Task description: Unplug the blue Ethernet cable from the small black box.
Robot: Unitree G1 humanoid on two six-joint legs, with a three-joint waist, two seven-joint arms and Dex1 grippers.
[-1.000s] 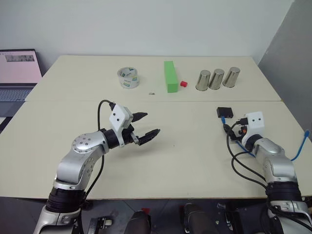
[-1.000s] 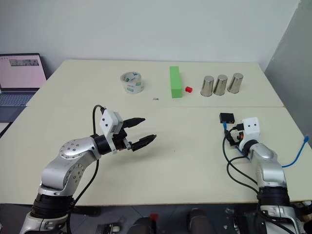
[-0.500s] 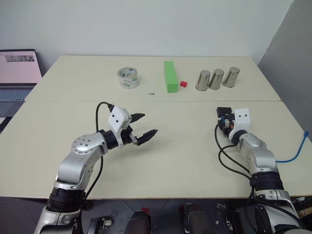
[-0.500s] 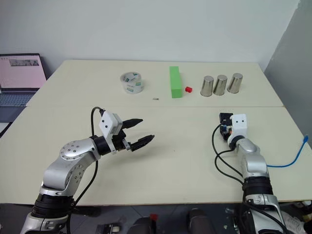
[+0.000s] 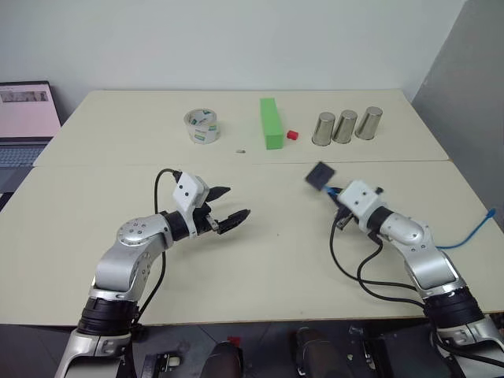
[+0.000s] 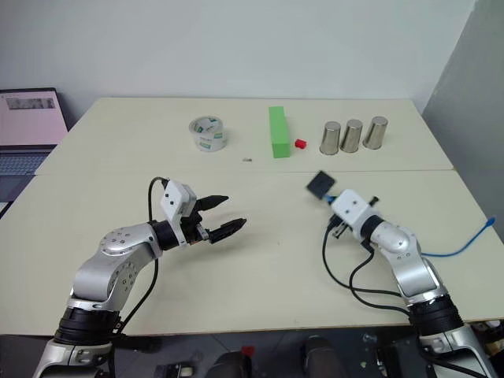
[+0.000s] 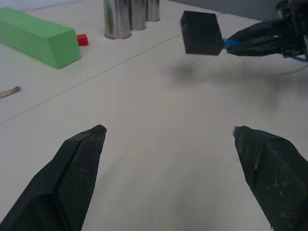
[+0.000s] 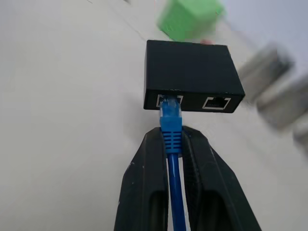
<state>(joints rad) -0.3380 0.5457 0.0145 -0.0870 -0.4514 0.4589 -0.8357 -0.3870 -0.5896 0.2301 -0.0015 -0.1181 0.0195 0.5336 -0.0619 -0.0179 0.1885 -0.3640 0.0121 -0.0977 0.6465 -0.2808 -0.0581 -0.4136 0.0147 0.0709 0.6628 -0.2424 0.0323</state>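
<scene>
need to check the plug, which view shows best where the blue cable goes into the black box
The right wrist view: the blue Ethernet cable sits plugged into the small black box, pinched by the right gripper. Eye and left wrist views show the box small, port hidden.

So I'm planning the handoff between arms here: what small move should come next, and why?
Probably bring the left end effector across to close on the small black box. The right end effector is shut on the blue Ethernet cable just behind its plug, the box hangs lifted off the table still plugged in, and the left stands open facing it.
</scene>
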